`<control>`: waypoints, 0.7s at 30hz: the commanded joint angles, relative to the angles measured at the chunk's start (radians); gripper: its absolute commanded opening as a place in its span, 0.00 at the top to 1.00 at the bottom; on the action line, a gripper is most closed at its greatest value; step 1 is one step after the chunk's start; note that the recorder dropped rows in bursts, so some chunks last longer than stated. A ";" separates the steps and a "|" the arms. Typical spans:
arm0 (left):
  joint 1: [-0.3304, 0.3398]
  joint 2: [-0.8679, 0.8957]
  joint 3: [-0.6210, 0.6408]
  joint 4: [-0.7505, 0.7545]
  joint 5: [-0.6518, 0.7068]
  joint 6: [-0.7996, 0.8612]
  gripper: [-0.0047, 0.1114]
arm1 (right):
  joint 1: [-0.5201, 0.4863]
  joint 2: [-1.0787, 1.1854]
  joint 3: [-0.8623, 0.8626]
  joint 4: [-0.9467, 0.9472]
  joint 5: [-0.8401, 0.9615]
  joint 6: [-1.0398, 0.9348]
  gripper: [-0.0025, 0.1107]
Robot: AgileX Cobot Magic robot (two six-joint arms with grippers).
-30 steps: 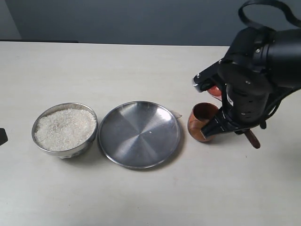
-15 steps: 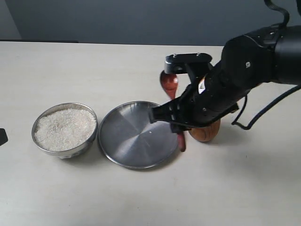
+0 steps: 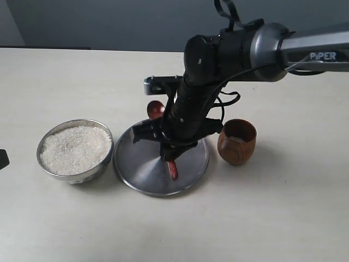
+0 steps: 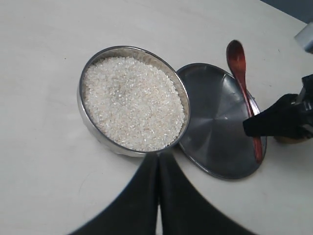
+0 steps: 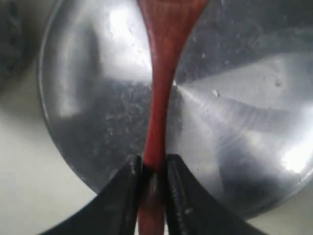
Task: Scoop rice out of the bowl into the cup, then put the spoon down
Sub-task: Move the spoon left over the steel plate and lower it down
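One second carries the right gripper from the cup at the right of the table to a position over the flat steel plate, with the arm now stretched across the middle of the scene. Its fingers clench the dark handle of the spoon, whose small oval end points past the plate's far rim and looks bare of grains in the left wrist view. The cup stands uncovered just beside the plate, with a pale patch inside that may be rice. The bowl sits on the plate's other side, its rim close against the plate's, and is heaped with rice that shows no hollow. The left gripper hovers near the bowl, fingers pressed together on nothing. The sweep away from the cup suggests either a trip to the bowl for a scoop or the spoon about to be laid on the plate; which cannot be told.
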 commanded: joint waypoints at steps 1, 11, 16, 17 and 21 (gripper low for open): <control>-0.005 0.002 -0.004 -0.006 -0.001 0.000 0.96 | 0.000 0.037 -0.016 -0.002 0.044 -0.008 0.98; -0.005 0.002 -0.004 -0.006 -0.003 0.000 0.96 | 0.000 0.096 -0.016 -0.019 0.032 -0.003 0.98; -0.005 0.002 -0.004 -0.006 -0.003 0.000 0.96 | 0.000 0.096 -0.016 -0.041 0.009 0.001 0.98; -0.005 0.002 -0.004 -0.006 -0.003 0.000 0.96 | 0.000 0.096 -0.016 -0.043 0.013 0.001 0.98; -0.005 0.002 -0.004 -0.006 -0.007 0.000 0.96 | 0.000 0.096 -0.016 -0.046 0.037 0.001 0.68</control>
